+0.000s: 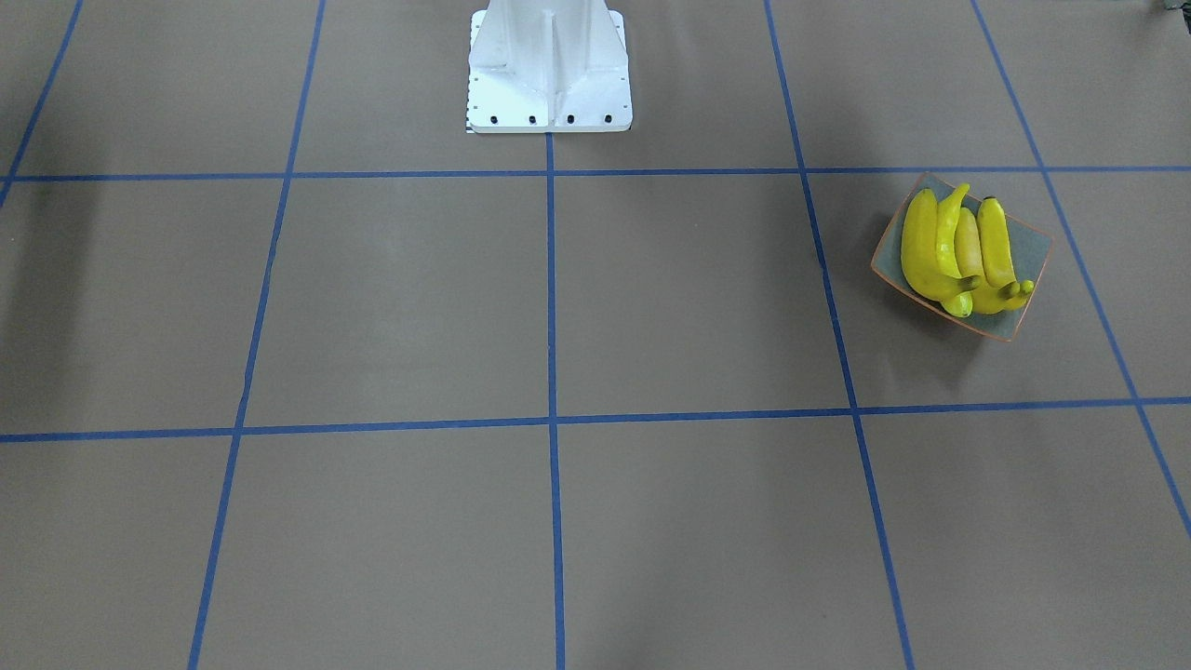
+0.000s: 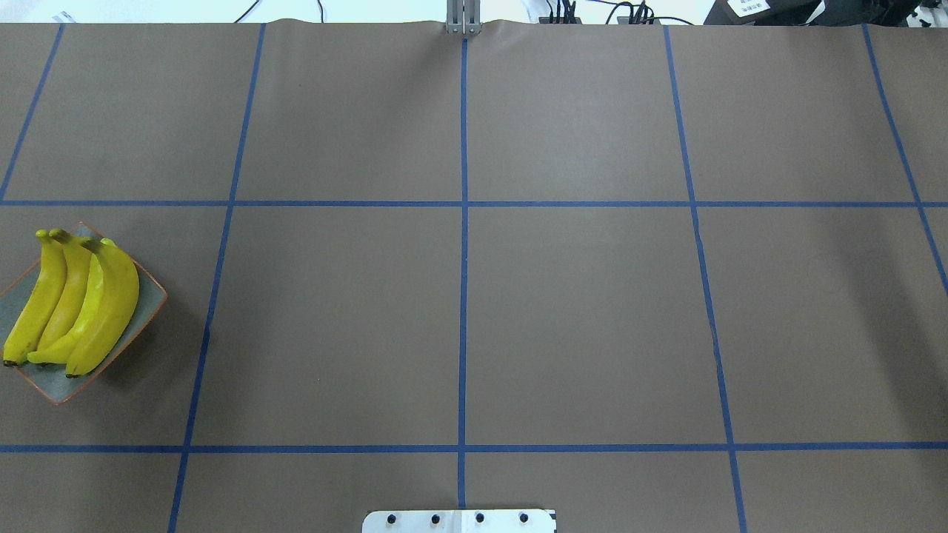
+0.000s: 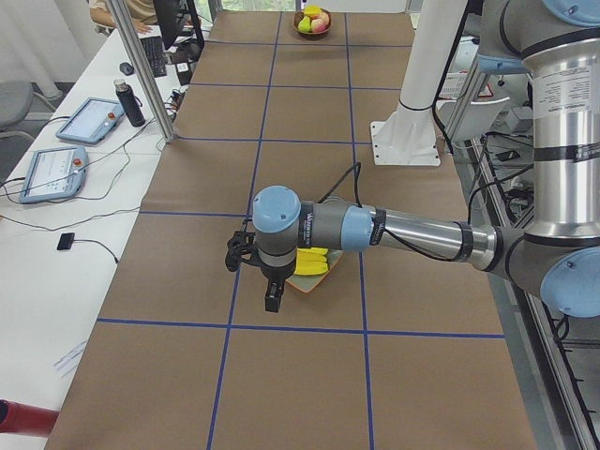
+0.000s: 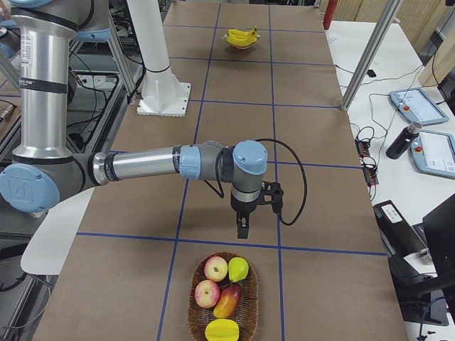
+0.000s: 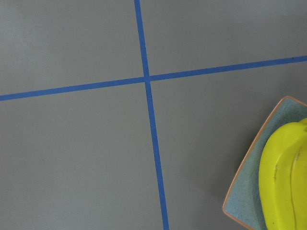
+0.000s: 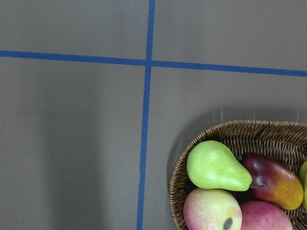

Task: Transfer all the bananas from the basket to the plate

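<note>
Several yellow bananas lie side by side on the grey-green plate with the orange rim, at the table's left end. They also show in the front view on the plate, and two bananas partly in the left wrist view. My left gripper points down above the table just beside the plate. My right gripper points down just short of the wicker basket. Both grippers show only in the side views, so I cannot tell whether they are open or shut.
The basket at the table's right end holds apples, a green pear, a red-yellow fruit and a yellow fruit. The white robot base stands mid-table at the robot's edge. Blue tape lines grid the brown table.
</note>
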Tool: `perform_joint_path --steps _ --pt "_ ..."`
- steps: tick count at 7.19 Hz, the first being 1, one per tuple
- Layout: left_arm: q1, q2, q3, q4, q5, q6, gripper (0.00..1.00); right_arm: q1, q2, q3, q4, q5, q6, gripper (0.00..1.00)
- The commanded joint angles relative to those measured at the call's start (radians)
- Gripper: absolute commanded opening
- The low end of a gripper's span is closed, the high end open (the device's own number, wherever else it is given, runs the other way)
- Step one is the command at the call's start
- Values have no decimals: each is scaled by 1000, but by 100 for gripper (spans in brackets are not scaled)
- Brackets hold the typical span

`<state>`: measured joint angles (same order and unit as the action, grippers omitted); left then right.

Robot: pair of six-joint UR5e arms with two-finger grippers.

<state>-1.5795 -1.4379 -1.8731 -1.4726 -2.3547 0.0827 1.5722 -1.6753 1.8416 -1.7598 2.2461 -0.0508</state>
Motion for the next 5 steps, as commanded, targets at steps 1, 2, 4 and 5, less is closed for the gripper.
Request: perform_joint_path --steps 1,2,4,5 --pt "-1 5 0 0 0 0 100 0 2 4 0 3 32 100" --pt "-1 17 0 0 0 0 100 0 2 7 2 3 32 100" --pt "-1 48 2 0 0 2 100 0 6 10 2 4 32 100" --pt "-1 57 0 2 3 5 100 0 8 11 2 3 32 100"
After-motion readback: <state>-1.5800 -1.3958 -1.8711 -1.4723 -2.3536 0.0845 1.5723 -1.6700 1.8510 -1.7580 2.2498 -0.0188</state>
